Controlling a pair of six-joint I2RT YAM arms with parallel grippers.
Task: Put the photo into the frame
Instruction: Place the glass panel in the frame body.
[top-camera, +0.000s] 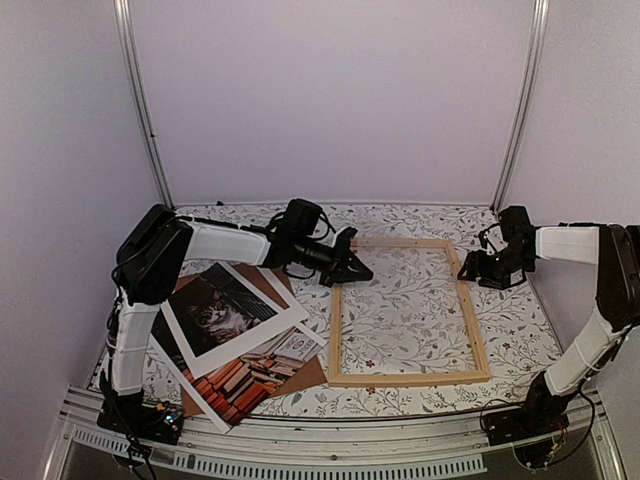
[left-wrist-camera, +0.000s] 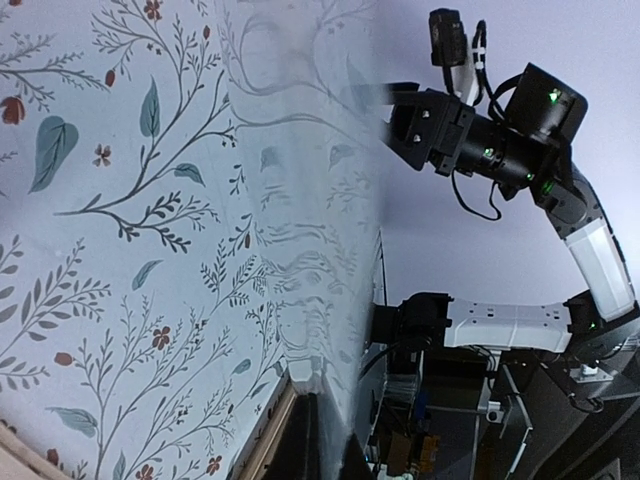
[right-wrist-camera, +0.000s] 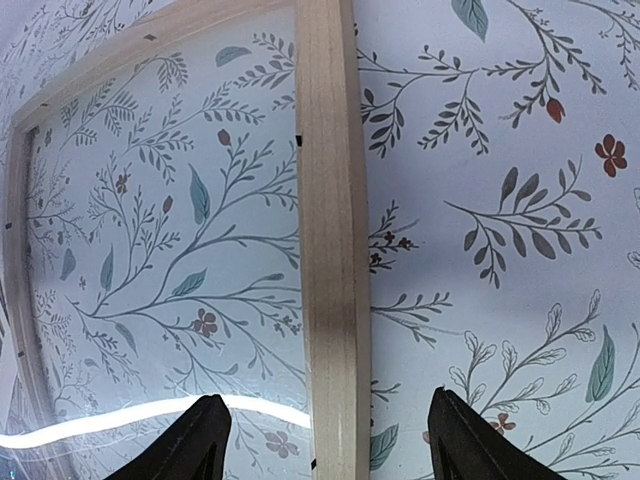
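Your desk (top-camera: 520, 330), under its flowered cloth, carries everything. The frame (top-camera: 410, 379) lies flat at centre-right, and only the cloth pattern shows inside its bars. A bright streak there in the right wrist view comes from a clear sheet.

The photo (top-camera: 238, 385) is close beside the frame, at the left front of the desk, lying askew in a loose pile. A white mat (top-camera: 285, 322) lies on top of it, so the cat shows through the window and the books stick out on the near side. A brown backing board (top-camera: 308, 372) lies beneath.

Your left pincer (top-camera: 358, 270) is closed on the edge of a clear sheet, at the frame's far-left corner. Your right pincer (top-camera: 468, 268) is spread wide and empty. Its fingertips (right-wrist-camera: 200, 440) stand on either side of the frame's right bar, seemingly not touching it.

The insertion looks not yet begun, and several things could go wrong:

- **Picking up the print:** it is thin, lies flat and is half covered, so your fingers may catch the mat with it or crease an edge.
- **Dragging the pile:** it sits near the desk's front edge, and a pull towards you could take it over.
- **Moving the right pincer:** a sideways move or a careless closing would shove the frame out of line.
- **Rucking the cloth:** it may bunch under a sliding bar.
- **Lowering the print:** at its present angle, its corners would land on the bars.
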